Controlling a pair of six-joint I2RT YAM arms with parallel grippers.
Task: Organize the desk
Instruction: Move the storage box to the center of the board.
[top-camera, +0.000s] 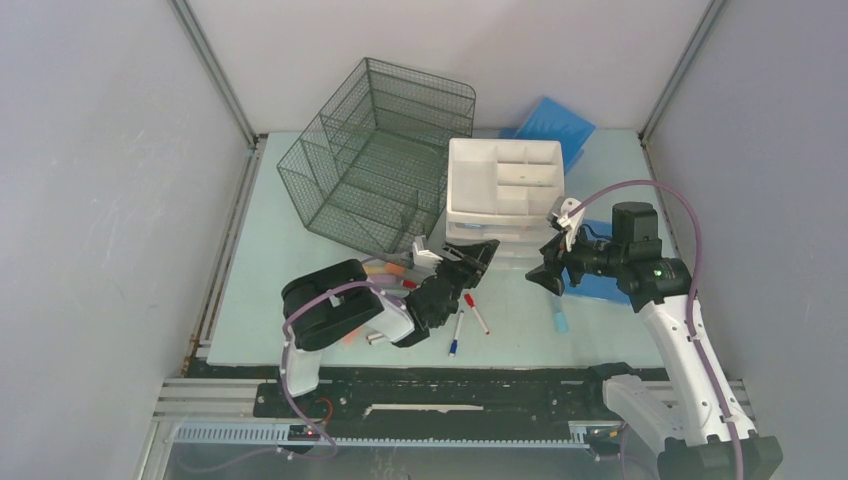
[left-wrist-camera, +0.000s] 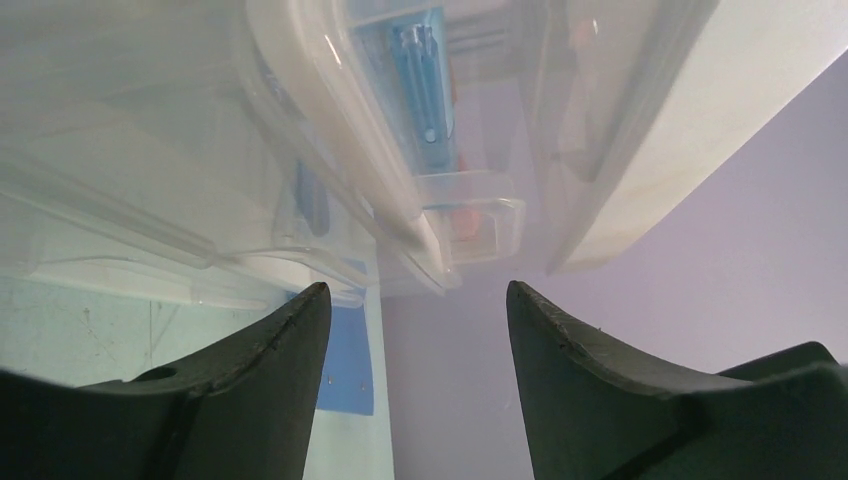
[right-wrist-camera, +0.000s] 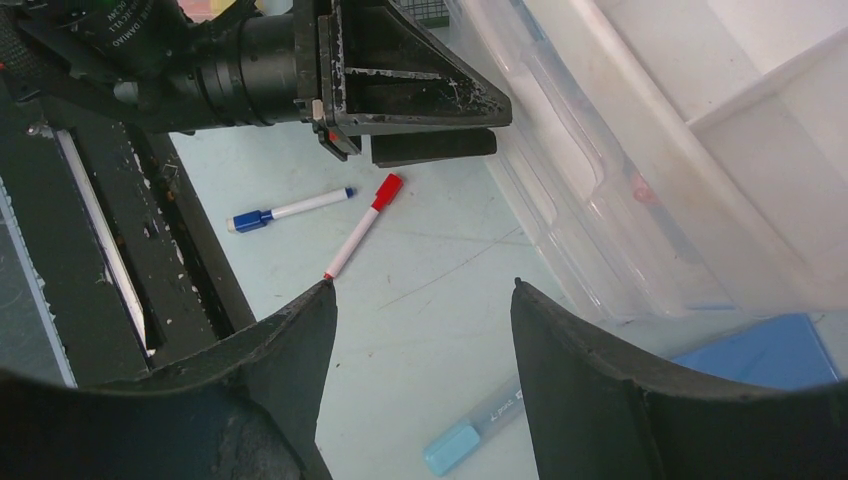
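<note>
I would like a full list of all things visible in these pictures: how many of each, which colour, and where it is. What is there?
desk: 1, pale mint-green, under everything
wire-mesh organizer: 1, dark, back left
drawer unit: 1, white with clear drawers, back centre
rear blue sheet: 1, blue, behind the drawer unit
near blue sheet: 1, blue, on the desk below the right arm
red-capped marker: 1, white body, front centre
blue-capped marker: 1, white body, beside the red-capped one
light blue pen: 1, front, right of the markers
orange items: count unclear, partly hidden by the left arm
left gripper: 1, black, open, facing the drawer fronts
right gripper: 1, black, open, above the desk
</note>
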